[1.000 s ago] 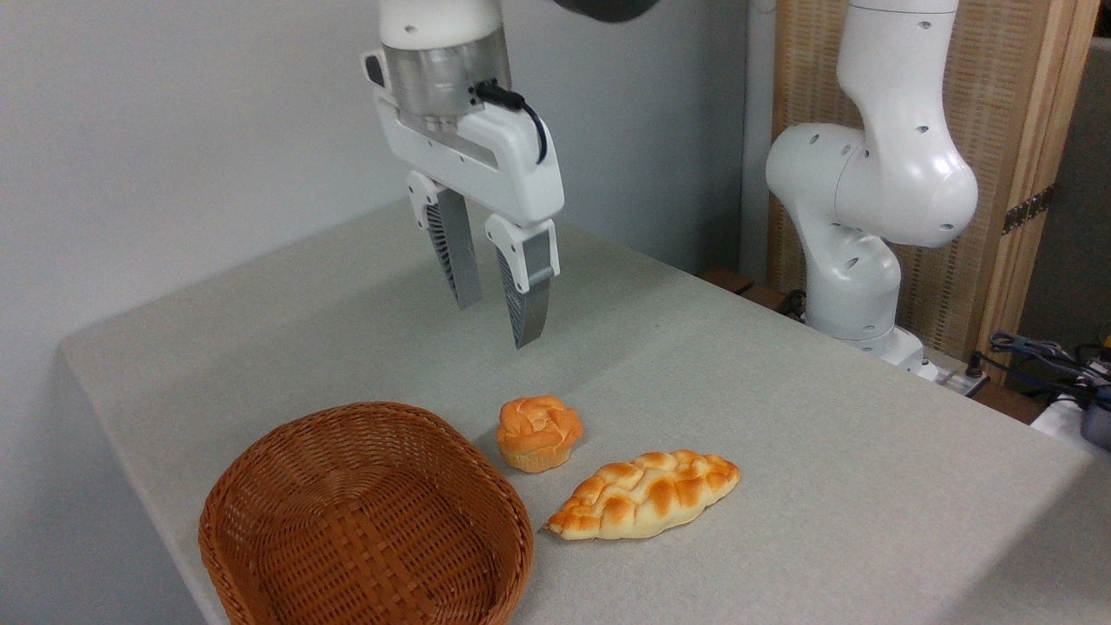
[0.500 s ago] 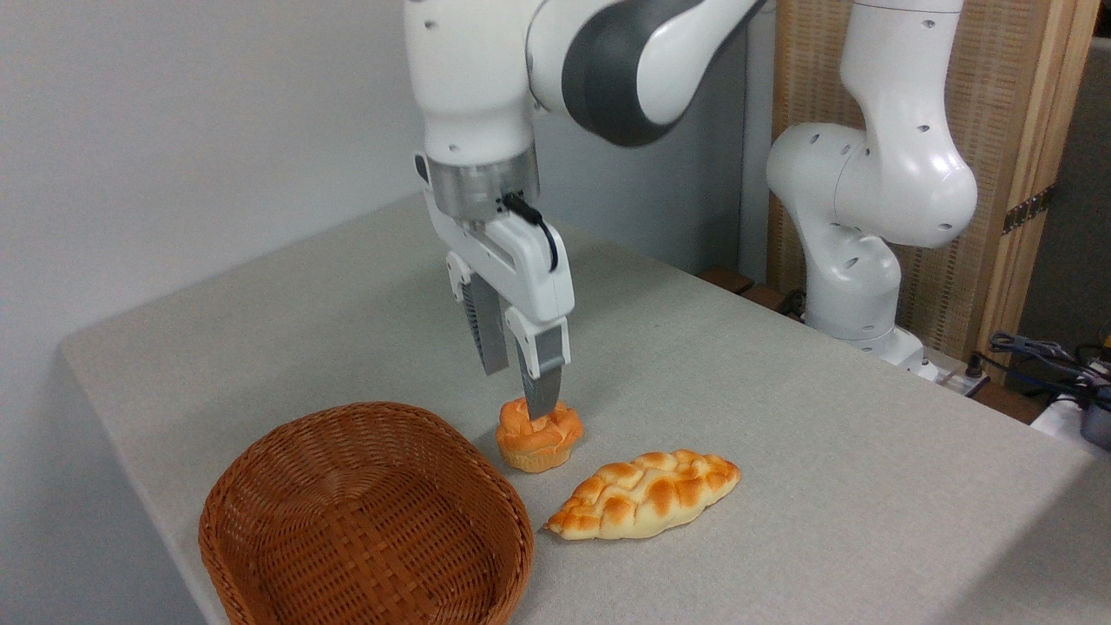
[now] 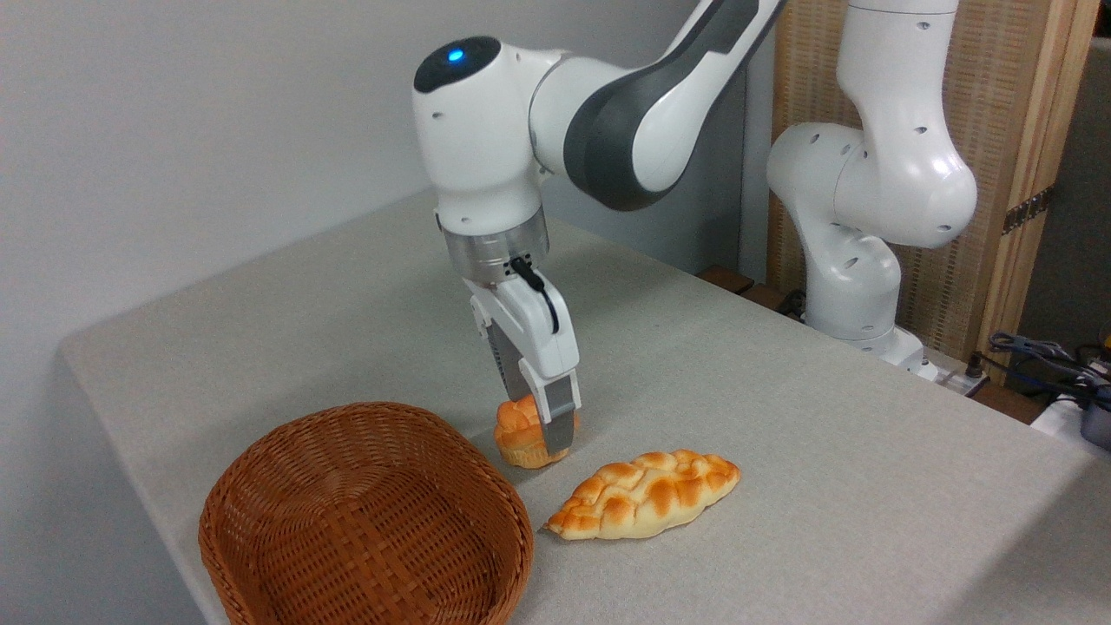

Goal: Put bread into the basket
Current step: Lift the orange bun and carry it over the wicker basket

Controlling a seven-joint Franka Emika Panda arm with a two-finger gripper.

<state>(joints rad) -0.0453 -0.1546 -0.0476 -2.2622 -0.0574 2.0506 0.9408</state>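
My glossy white plastic arm carries a brushed-metal wrist ring above my claw. The bread looks glazed, faintly shiny. A woven wicker basket, rough-textured, sits on the counter, which is covered in matt grey cloth. The braided loaf shows a soft sheen.

Surface: grey cloth-covered table, with corners at far left and far centre.
Near left: brown woven wicker basket, at the table's edge.
Centre: small round orange-golden bun, just right of the basket.
Right of bun: flat braided leaf-shaped loaf, lying apart from it.
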